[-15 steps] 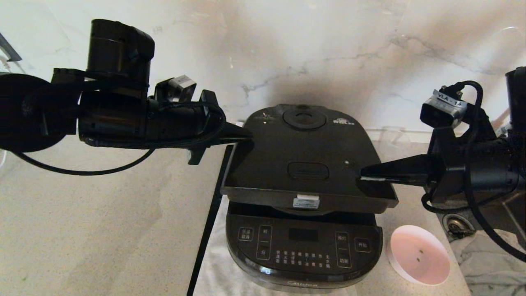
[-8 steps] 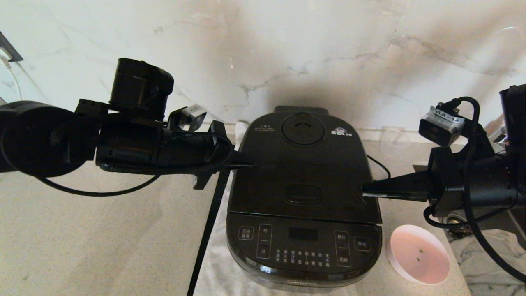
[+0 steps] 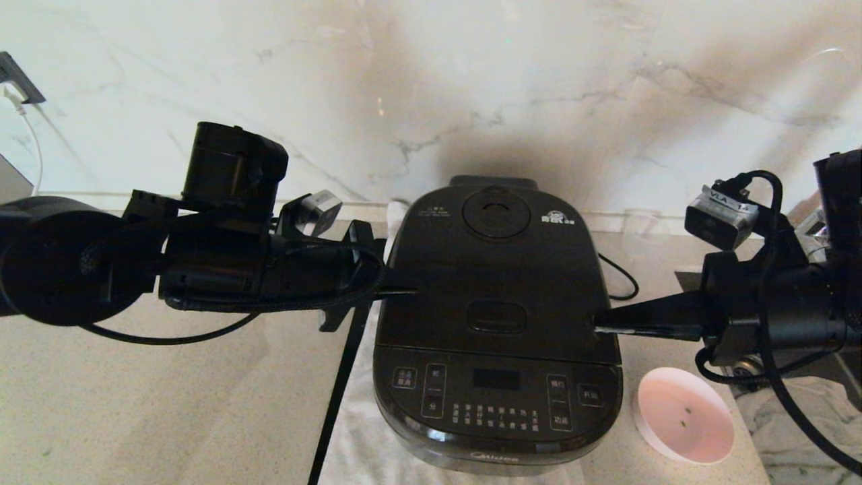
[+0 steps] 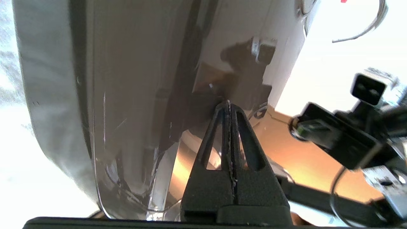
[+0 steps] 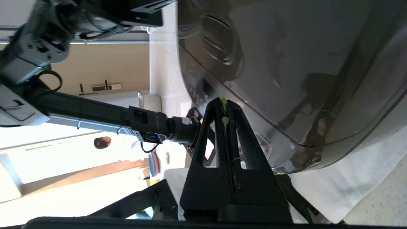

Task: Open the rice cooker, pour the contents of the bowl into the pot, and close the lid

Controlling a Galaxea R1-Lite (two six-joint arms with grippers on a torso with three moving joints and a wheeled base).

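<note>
a second ago the lid [image 3: 497, 269] stood ajar with a gap above the control panel; half a second ago it had dropped flush, and now it lies flat on the rice cooker [image 3: 498, 397] with both arms lower on its flanks. the left gripper [image 3: 411, 292], fingers pressed together on nothing, rests its tip on the lid's 9 o'clock edge; the left wrist view shows the joined fingers [image 4: 222, 127] touching the glossy black surface. the right gripper [image 3: 598, 329], also together and empty, touches the lid's 3 o'clock edge, with a small green scrap stuck near its tip in the right wrist view.

the cooker sits mid-desk [image 3: 135, 404] on a white cloth [image 3: 350, 438]. the bowl [image 3: 685, 415] stands on the desk just beside the cooker at its 4 o'clock, upright, with only a couple of dark specks left inside. the pot is hidden under the lid.

judging from this, opening and pouring look finished and the lid is down; whether the latch has caught cannot be seen, so a last press and withdrawing the arms may remain.
</note>
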